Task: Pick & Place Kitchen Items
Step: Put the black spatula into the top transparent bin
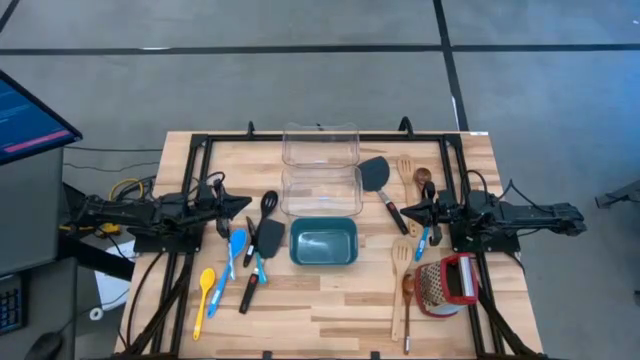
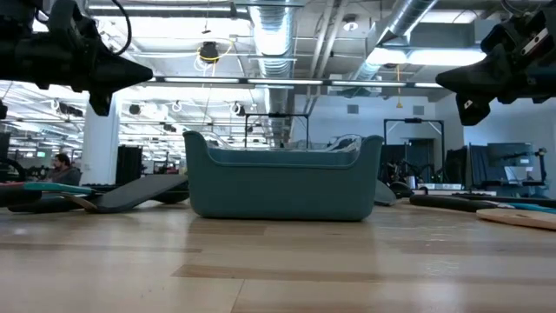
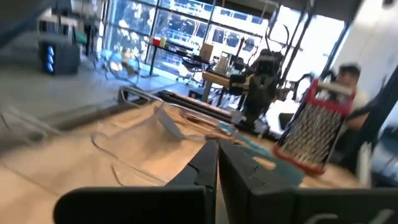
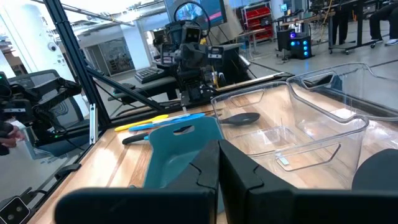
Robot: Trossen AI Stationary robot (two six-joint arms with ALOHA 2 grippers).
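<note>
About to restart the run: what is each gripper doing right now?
Left gripper: shut, holding nothing, raised over the table's left side.
Right gripper: shut, holding nothing, raised over the right side.

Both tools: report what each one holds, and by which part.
Nothing is held. The left tool and the right tool are both shut on nothing, raised above the light wooden table at its two sides.

Both arms hang level above the table, left pincer (image 1: pixel 243 203) and right pincer (image 1: pixel 405 211) closed, empty.
</note>
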